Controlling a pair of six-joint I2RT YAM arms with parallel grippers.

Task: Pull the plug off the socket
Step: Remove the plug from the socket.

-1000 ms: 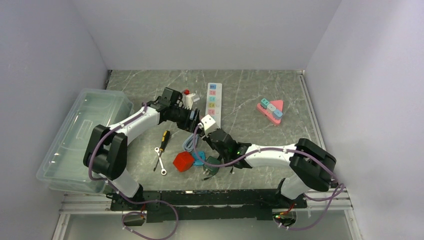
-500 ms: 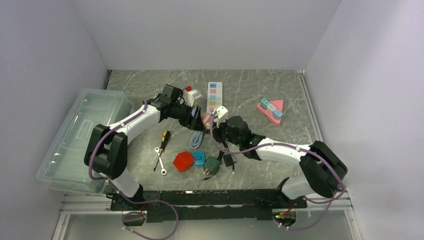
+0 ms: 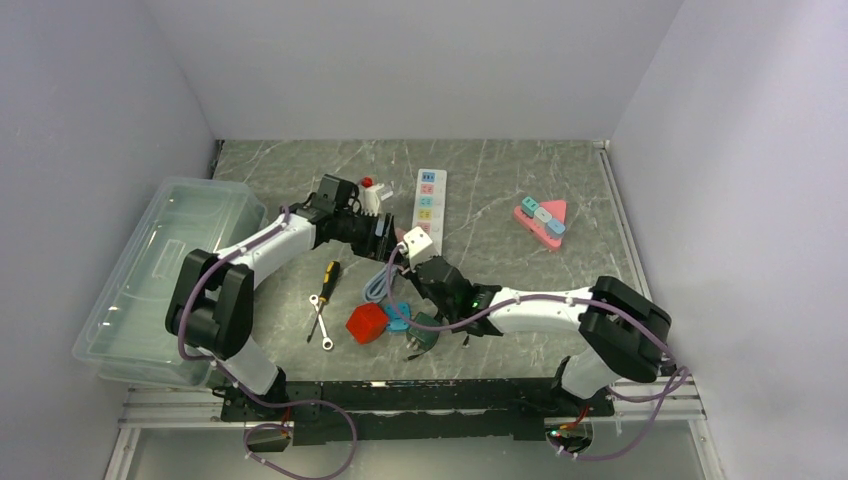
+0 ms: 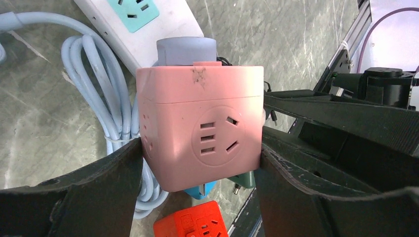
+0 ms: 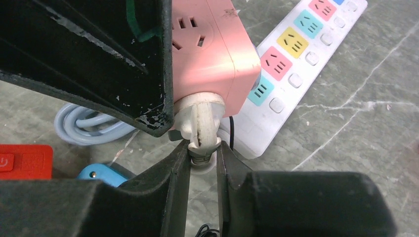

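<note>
My left gripper [image 4: 200, 155] is shut on the pink cube socket [image 4: 200, 133], one black finger pressed against each side, and holds it above the table. A white plug [image 5: 200, 121] sits in the cube's face toward the right arm. My right gripper [image 5: 202, 148] is shut on the plug's narrow end, fingertips pinching it from both sides. In the top view the socket [image 3: 403, 238] and plug [image 3: 420, 241] hang between the left gripper [image 3: 388, 240] and the right gripper [image 3: 428, 262], at the table's middle. The plug is still seated in the socket.
Under the grippers lie a white power strip [image 3: 428, 197] with its coiled pale blue cable [image 3: 380, 285]. Nearer are a red cube [image 3: 367, 323], a blue adapter [image 3: 398, 315] and a green adapter [image 3: 424, 331]. A screwdriver [image 3: 327, 275], a wrench [image 3: 320, 322] and a clear bin [image 3: 160, 270] lie left; a pink triangular block [image 3: 542, 222] lies right.
Half a second ago both grippers, with socket and plug, stood farther toward the back right; they have come back nearer and left. Both grips are unchanged.
</note>
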